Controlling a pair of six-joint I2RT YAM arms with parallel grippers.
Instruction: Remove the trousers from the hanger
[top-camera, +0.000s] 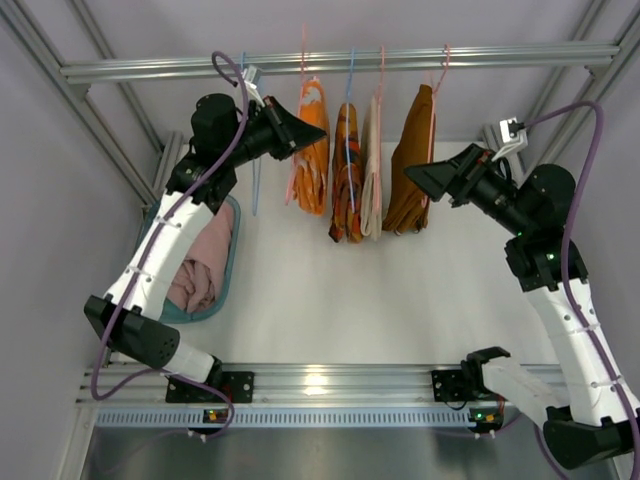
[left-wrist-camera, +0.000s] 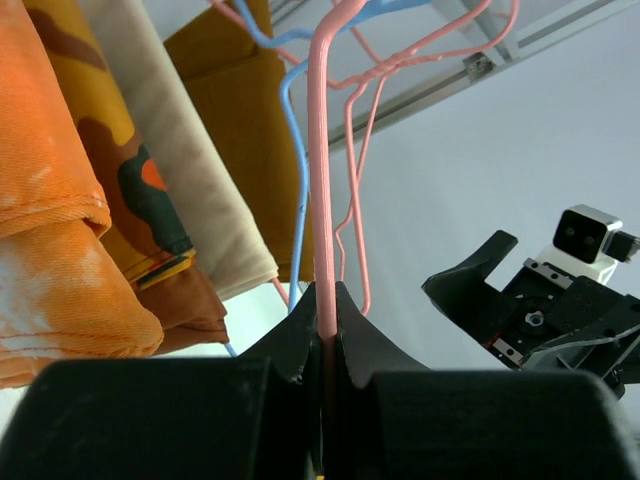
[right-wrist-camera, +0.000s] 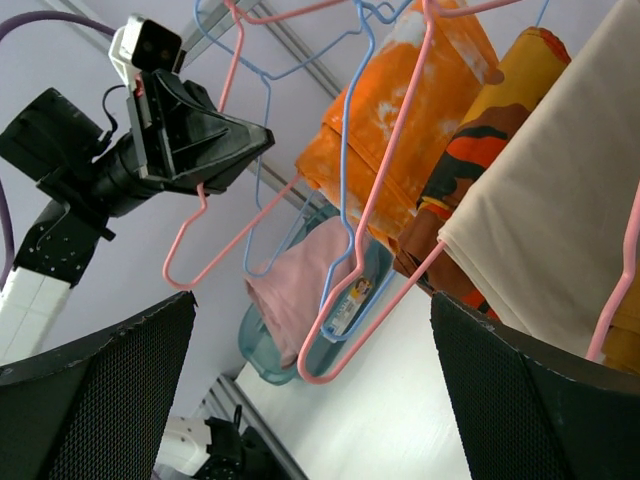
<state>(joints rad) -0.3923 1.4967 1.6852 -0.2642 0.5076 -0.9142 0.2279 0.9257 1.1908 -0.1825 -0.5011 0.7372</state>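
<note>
Patterned orange garment, beige garment, brown garment hanging from metal rail; teal basket on white table

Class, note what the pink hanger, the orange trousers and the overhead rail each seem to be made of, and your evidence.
Pink hanger: probably plastic-coated wire; thin, smooth, slightly glossy.
Orange trousers: woven cloth, likely cotton, matte; fine weave and stitched hem show.
Rail: silvery metal, seemingly aluminium; grooved profile, dull sheen.
</note>
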